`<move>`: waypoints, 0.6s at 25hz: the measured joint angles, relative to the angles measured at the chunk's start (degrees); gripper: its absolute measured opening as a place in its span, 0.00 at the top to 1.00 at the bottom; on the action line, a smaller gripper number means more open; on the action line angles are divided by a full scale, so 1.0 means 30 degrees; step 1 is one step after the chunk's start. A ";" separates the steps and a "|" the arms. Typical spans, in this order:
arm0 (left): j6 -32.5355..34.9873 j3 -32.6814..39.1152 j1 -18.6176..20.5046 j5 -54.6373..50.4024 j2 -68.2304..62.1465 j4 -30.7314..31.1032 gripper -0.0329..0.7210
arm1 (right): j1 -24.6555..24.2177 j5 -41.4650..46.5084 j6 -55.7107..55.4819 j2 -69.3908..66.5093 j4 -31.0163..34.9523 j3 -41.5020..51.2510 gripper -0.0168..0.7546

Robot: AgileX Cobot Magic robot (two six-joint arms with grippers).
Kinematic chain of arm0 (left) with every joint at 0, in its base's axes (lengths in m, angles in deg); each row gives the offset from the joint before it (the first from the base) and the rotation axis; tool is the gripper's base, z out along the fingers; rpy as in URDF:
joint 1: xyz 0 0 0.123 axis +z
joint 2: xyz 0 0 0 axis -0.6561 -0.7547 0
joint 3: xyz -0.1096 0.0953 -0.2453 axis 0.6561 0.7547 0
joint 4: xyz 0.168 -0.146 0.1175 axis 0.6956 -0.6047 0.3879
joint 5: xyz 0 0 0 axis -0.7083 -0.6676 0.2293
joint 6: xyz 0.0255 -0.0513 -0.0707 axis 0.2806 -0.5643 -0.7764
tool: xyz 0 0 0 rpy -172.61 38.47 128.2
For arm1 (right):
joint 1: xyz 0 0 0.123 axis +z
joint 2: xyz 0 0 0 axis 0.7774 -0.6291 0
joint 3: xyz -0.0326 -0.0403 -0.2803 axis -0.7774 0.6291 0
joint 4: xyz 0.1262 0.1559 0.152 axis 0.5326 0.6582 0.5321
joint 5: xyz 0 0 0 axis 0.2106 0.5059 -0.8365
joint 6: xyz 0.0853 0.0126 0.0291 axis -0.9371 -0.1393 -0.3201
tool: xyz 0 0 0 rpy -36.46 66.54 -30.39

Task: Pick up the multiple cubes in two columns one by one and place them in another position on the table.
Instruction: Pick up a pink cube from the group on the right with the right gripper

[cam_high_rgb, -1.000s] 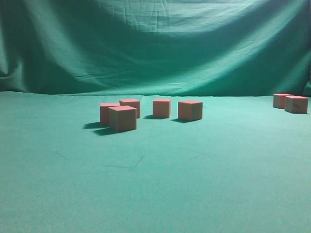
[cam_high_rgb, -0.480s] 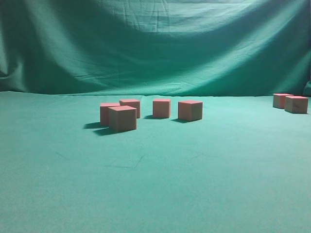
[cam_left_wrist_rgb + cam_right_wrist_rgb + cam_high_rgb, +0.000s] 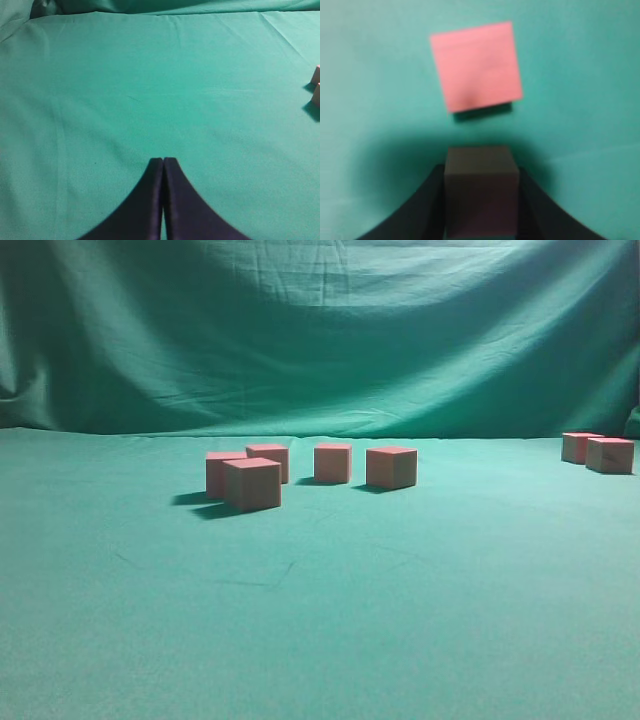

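Several cubes [image 3: 252, 484] with reddish-pink tops stand in a loose group mid-table on the green table [image 3: 320, 620], and two more cubes [image 3: 598, 452] sit at the far right. Neither arm shows in the exterior view. In the right wrist view my right gripper [image 3: 481, 170] has its black fingers pressed against both sides of a shadowed cube [image 3: 481, 192]. Another cube [image 3: 476, 66] lies on the cloth just beyond it. My left gripper [image 3: 163, 161] hangs over bare cloth, shut and empty, with two cube edges [image 3: 316, 86] at the far right of its view.
A draped green backdrop [image 3: 320, 330] rises behind the table. Open cloth stretches in front of the cube group and between it and the right-hand pair.
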 joint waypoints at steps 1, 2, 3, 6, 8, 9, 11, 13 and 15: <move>0.0000 0.0000 0.0000 0.0000 0.0000 0.0000 0.96 | 0.0000 0.0201 -0.0014 0.0194 0.0372 0.0000 0.62; 0.0000 0.0000 0.0000 0.0000 0.0000 0.0000 0.96 | 0.0000 0.0341 -0.0014 0.0483 0.0896 0.0000 0.62; 0.0000 0.0000 0.0000 0.0000 0.0000 0.0000 0.96 | 0.0000 0.0581 -0.0014 0.0850 0.1423 0.0000 0.62; 0.0000 0.0000 0.0000 0.0000 0.0000 0.0000 0.96 | 0.0501 0.1619 -0.0014 0.2234 0.2130 0.0000 0.62; 0.0000 0.0000 0.0000 0.0000 0.0000 0.0000 0.96 | 0.1156 0.2336 0.0025 0.3254 0.2248 0.0000 0.62; 0.0000 0.0000 0.0000 0.0000 0.0000 0.0000 0.96 | 0.1633 0.2631 0.0025 0.3817 0.2297 0.0000 0.62; 0.0000 0.0000 0.0000 0.0000 0.0000 0.0000 0.96 | 0.2747 0.2903 0.0025 0.4893 0.2345 0.0000 0.62; 0.0000 0.0000 0.0000 0.0000 0.0000 0.0000 0.96 | 0.4216 0.3210 0.0025 0.5769 0.2401 0.0000 0.62; 0.0000 0.0000 0.0000 0.0000 0.0000 0.0000 0.96 | 0.5676 0.3506 0.0025 0.6448 0.2447 0.0000 0.62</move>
